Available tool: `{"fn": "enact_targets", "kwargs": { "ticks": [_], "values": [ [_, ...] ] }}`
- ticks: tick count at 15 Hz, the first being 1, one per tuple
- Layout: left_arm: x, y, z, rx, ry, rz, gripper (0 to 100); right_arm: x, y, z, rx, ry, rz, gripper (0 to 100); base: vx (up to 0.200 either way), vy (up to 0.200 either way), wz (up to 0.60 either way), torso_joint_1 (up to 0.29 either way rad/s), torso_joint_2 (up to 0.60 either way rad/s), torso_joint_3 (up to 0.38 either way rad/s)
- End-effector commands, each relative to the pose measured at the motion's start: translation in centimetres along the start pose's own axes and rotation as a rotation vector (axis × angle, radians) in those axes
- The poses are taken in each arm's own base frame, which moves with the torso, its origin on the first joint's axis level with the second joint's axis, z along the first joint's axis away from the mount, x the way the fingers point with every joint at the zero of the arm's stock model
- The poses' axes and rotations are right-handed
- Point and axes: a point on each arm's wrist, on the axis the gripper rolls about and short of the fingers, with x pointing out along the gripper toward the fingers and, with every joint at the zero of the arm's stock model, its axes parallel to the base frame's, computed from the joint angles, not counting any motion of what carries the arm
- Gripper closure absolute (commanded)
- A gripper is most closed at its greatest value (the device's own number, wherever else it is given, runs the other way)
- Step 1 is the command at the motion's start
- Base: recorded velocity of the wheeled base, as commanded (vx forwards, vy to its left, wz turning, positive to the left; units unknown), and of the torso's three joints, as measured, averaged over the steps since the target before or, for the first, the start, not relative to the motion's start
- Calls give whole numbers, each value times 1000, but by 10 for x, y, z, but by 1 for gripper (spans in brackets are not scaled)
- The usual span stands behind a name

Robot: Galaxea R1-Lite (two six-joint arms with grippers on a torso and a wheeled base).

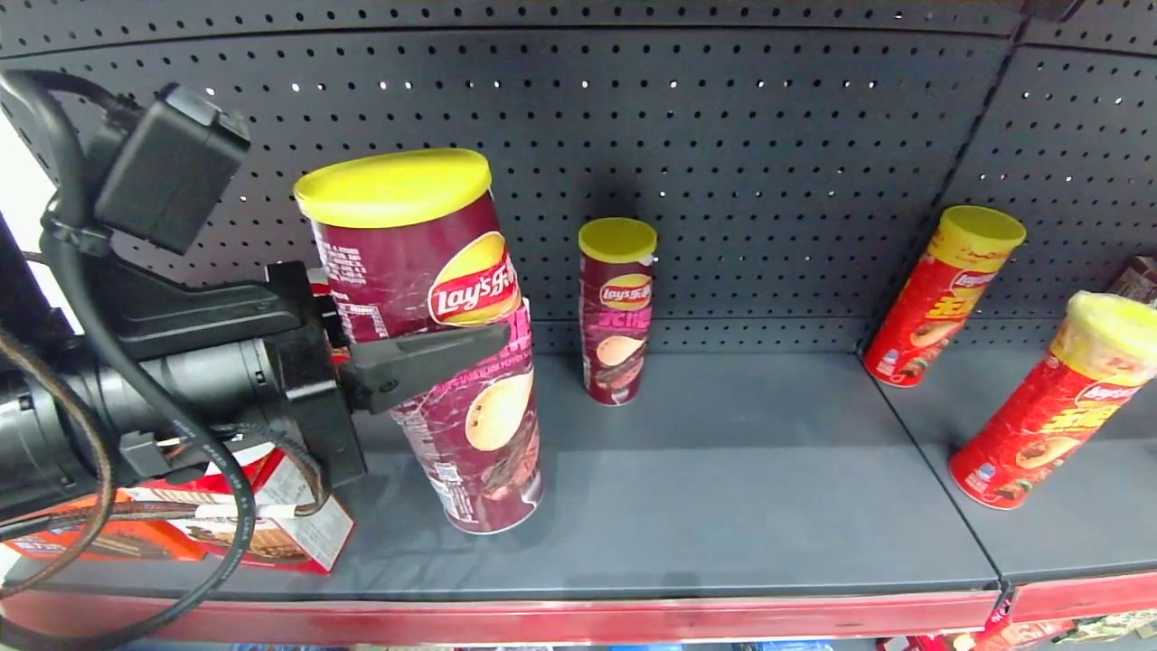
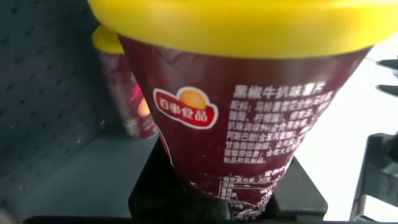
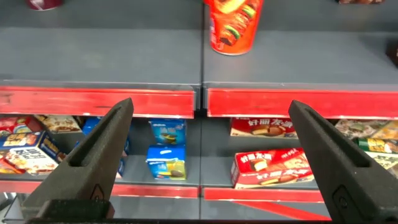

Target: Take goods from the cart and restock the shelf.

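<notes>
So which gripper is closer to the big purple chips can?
Left. The left gripper is shut around the purple can. The right gripper hangs open out in front of the red shelf edge, apart from that can.

Left gripper (image 1: 493,331) clamps the chips can (image 1: 407,262) sideways; right gripper (image 3: 210,106) has jaws spread wide.

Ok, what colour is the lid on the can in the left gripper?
Yellow lid, on a maroon can; the head view shows it best.
</notes>
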Motion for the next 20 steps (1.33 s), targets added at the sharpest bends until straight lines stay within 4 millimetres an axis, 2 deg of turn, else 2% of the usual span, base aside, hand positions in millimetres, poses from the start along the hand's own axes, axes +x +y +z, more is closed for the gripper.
{"fn": "enact_targets", "kwargs": {
  "ticks": [1, 13, 15, 16, 17, 18, 20],
  "values": [
    [-1, 0, 1, 0, -3, 4, 100, 0, 0, 0, 0, 1, 1, 0, 0, 0, 0, 0, 0, 0],
    [-4, -1, 0, 2, -2, 8, 100, 0, 0, 0, -3, 4, 6, 0, 0, 0, 0, 0, 0, 0],
    [-4, -1, 2, 5, -9, 12, 100, 7, 0, 2, -7, 85, 29, 0, 0, 0, 0, 0, 0, 0],
    [-4, 0, 5, 8, -17, 13, 100, 5, 0, 48, 23, -11, 84, 0, 0, 0, 0, 0, 0, 0],
    [-4, 0, 4, 6, -14, 15, 100, 13, 1, 75, 46, 39, 172, 0, 0, 0, 0, 0, 0, 0],
    [-4, 1, 1, 4, -7, 21, 100, 16, 2, 92, 35, 47, 243, 0, 0, 0, 0, 0, 0, 0],
    [-6, 2, -2, 0, 2, 29, 100, 27, 4, 109, -39, 65, 362, 0, 0, 0, 0, 0, 0, 0]
  ]
}}
